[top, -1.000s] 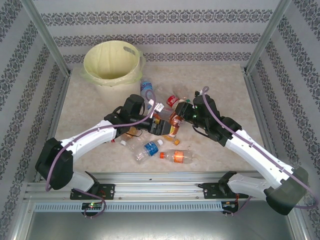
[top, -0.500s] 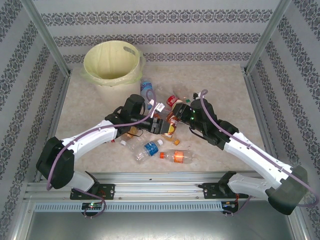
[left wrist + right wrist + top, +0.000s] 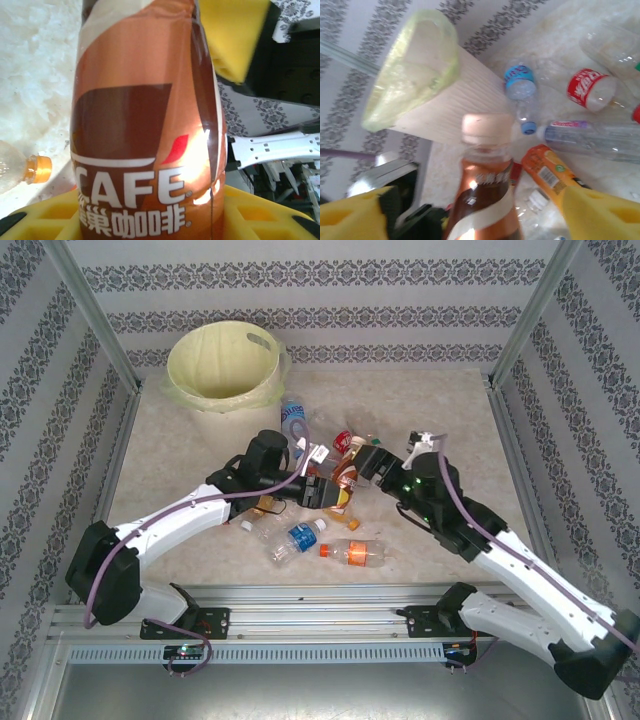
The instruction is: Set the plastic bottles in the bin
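Observation:
My left gripper (image 3: 322, 490) (image 3: 190, 127) is shut on a brown-and-orange coffee bottle (image 3: 345, 476) (image 3: 145, 125), its yellow pads pressed on the label. My right gripper (image 3: 370, 462) (image 3: 480, 215) is open, its yellow pads wide on either side of that same bottle (image 3: 482, 200) and not touching it. The cream-yellow bin (image 3: 222, 360) (image 3: 415, 70) stands at the back left. Loose bottles lie around: a blue-labelled one (image 3: 296, 537), an orange one (image 3: 355, 552), a red-labelled one (image 3: 345, 440) (image 3: 590, 90) and a blue-capped one (image 3: 293, 418) (image 3: 520, 82).
A clear bottle with an orange cap (image 3: 258, 530) (image 3: 37, 169) lies at the front middle of the table. A clear purple-labelled bottle (image 3: 590, 135) and an orange-labelled one (image 3: 550, 172) lie by the pile. Metal frame posts (image 3: 90, 310) and patterned walls close in the table (image 3: 460, 420).
My right gripper has opened and risen a little, still close to the coffee bottle. My left gripper has closed on the bottle.

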Tool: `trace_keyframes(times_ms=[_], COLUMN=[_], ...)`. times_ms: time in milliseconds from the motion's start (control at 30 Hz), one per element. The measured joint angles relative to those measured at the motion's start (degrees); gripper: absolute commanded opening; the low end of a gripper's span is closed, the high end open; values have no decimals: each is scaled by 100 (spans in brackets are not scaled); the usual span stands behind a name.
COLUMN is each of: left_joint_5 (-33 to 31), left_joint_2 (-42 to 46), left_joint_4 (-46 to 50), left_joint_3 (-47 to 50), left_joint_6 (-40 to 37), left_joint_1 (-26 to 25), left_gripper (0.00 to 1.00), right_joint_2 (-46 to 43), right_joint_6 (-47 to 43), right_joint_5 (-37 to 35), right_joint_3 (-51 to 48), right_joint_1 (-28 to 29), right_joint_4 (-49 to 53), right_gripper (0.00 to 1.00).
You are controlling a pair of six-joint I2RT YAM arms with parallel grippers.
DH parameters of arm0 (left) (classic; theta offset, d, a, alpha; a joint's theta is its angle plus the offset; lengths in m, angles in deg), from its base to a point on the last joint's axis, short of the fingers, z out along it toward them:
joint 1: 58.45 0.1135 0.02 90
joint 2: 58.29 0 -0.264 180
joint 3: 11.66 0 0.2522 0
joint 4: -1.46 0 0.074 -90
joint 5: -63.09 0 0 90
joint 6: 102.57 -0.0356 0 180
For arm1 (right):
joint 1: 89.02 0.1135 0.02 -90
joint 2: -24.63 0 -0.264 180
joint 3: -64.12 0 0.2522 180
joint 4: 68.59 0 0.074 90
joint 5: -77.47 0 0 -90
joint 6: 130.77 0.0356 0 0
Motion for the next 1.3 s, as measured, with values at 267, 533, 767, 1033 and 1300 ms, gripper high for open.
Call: trace_keyframes(times_ms=[267, 533, 767, 1033, 1300], left_joint_5=[-765, -1670, -2618, -3386, -3858], left_joint_2=[136, 138, 52, -638, -1919], left_joint_4=[1062, 2417, 3316, 3783, 4221], left_joint_3=[-656, -2267, -3392, -4540, -5742], left_joint_6=[-208, -852, -1263, -1320, -1316], left_joint_1=[122, 673, 1469, 2225, 2594], left_gripper=[44, 44, 43, 43, 42], right_joint_2=[-404, -321, -181, 66, 219], right_joint_6=[-1014, -1709, -1943, -2277, -2629], right_joint_5=[990, 1384, 1513, 1670, 1685], right_joint_3=[321, 678, 787, 1012, 1167], right_joint_1=[-212, -212, -212, -210, -210], right_joint_4=[586, 1095, 1331, 1729, 2186], right_gripper=[98, 98, 98, 98, 98])
